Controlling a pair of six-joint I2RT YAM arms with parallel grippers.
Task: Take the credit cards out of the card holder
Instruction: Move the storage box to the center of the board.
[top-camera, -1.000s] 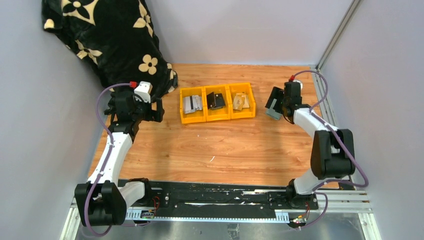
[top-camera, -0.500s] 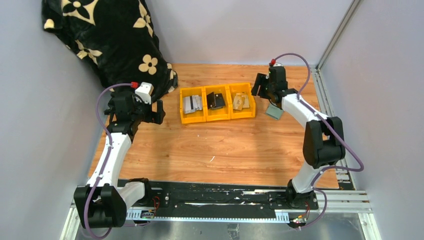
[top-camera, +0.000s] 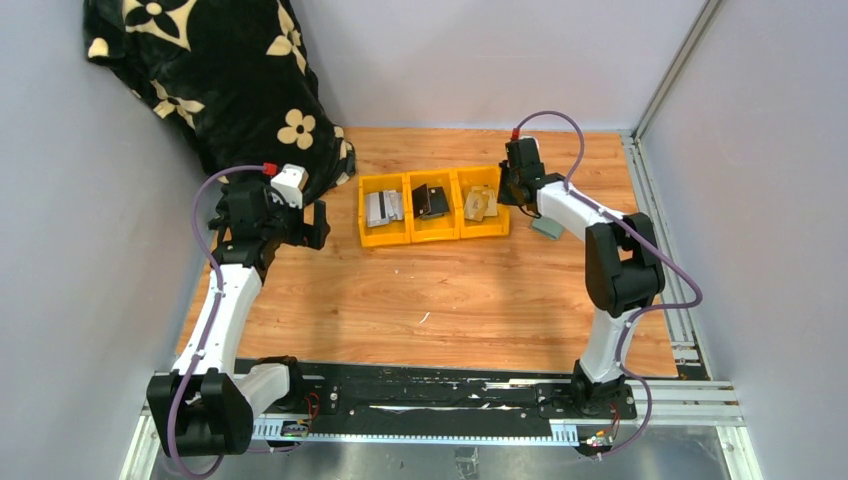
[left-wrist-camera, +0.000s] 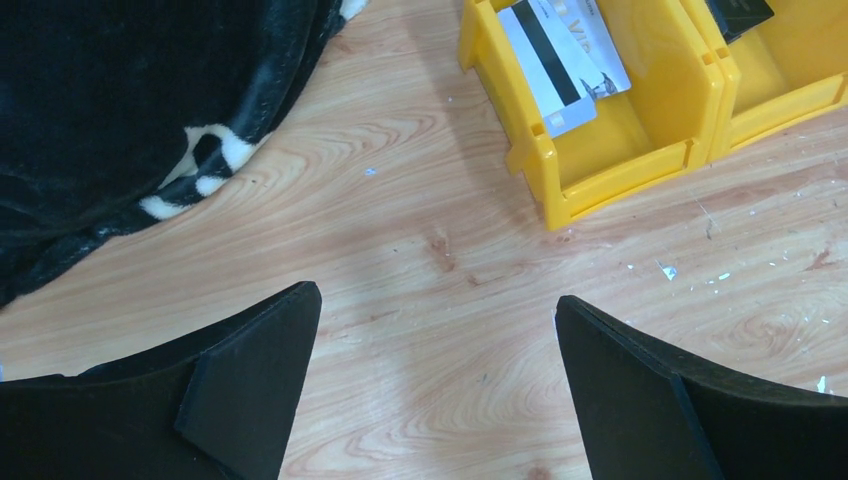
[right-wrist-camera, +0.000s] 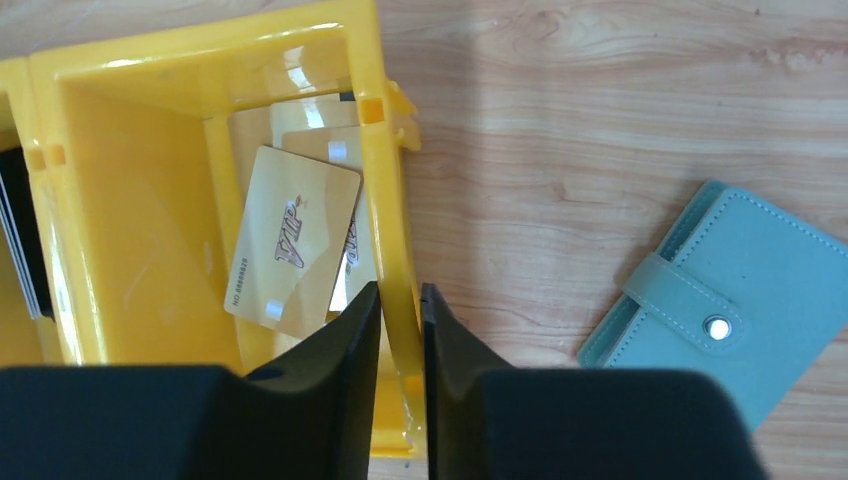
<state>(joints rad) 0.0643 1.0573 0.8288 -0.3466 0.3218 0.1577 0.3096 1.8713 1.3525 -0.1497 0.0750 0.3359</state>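
We see a wooden table (top-camera: 450, 290) with a black blanket (top-camera: 210, 80) bearing cream flowers heaped at its far left corner. Three yellow bins (top-camera: 435, 238) stand in a row at mid-table. The left gripper (left-wrist-camera: 435, 297) hangs over bare wood near the blanket and the left-hand bin (left-wrist-camera: 620, 170), its fingers spread wide and empty. The right gripper (right-wrist-camera: 401, 300) straddles the outer wall of the right-hand bin (right-wrist-camera: 130, 200), its fingers apparently pinched onto that wall.

The card holder (right-wrist-camera: 740, 290) lies flat on the table just right of that bin, folded, its tab (right-wrist-camera: 680, 300) fastened by a snap (right-wrist-camera: 714, 327). In the right-hand bin lies a gold card (right-wrist-camera: 292, 240) marked "VIP"; its small number line is too fine to read. The left-hand bin holds pale cards (left-wrist-camera: 560, 60) with a black stripe.
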